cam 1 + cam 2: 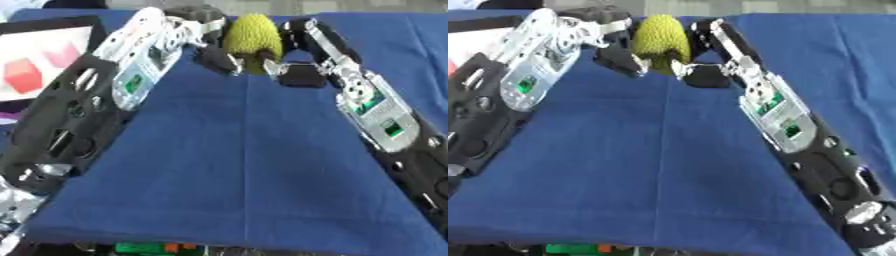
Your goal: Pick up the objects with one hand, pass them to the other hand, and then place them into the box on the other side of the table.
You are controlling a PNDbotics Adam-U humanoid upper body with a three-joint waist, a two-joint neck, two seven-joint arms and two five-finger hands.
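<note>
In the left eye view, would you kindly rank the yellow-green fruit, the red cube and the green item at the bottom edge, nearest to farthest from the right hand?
1. Yellow-green fruit: touching the right hand.
2. Red cube: far left.
3. Green item: bottom edge.

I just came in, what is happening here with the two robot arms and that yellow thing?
The robot is in the middle of passing a bumpy yellow-green object from one hand to the other. Both hands meet at the far middle of the blue-covered table: the left hand has its fingers curled on one side of the object, the right hand on the other. Which hand is giving cannot be told. A box with red shapes inside sits at the far left.
</note>
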